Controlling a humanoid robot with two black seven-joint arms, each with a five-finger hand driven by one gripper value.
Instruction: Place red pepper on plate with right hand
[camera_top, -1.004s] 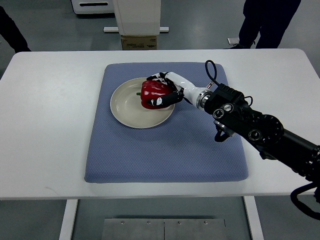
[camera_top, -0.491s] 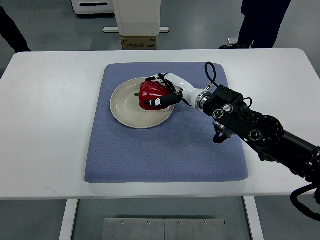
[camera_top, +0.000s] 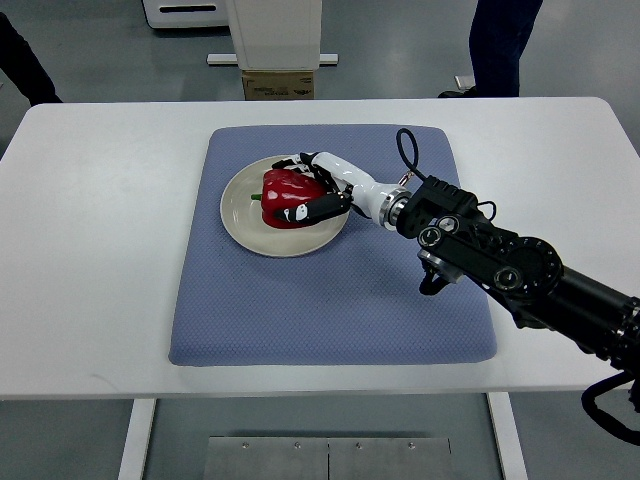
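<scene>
We're reaching in w/ the right hand (camera_top: 318, 190) from the right edge, arm lying across the blue mat (camera_top: 330, 300). Fingers (camera_top: 326, 203) are wrapping the red pepper (camera_top: 285, 194): dark fingertips are showing along its right flank and over its top, so we're reading the hand as closed on the pepper, not spread.

Pepper is sitting over the middle of the plate (camera_top: 240, 226), green stem pointing left. We're unable to tell if its underside is touching the plate or hanging just above it; no clear gap is showing.

Step in hand, by our judgement: the placing itself, late stage. Pepper is already inside the rim, so the carry looks done and the release isn't.

Next move is calling for: settling the pepper down till the plate is taking its weight, then easing the fingers off w/o dragging it. Pepper is rounded and lobed, so it's likely to roll or tip if let go off-balance; hand should be backing out to the right, the way the arm is lying.

Containers: one cream plate, round, resting on the mat's upper middle, mat on the white table (camera_top: 90, 250). Nothing else is showing in the plate besides the pepper.

Left arm isn't showing anywhere. A person's legs (camera_top: 497, 45) are standing beyond the table's far edge.
</scene>
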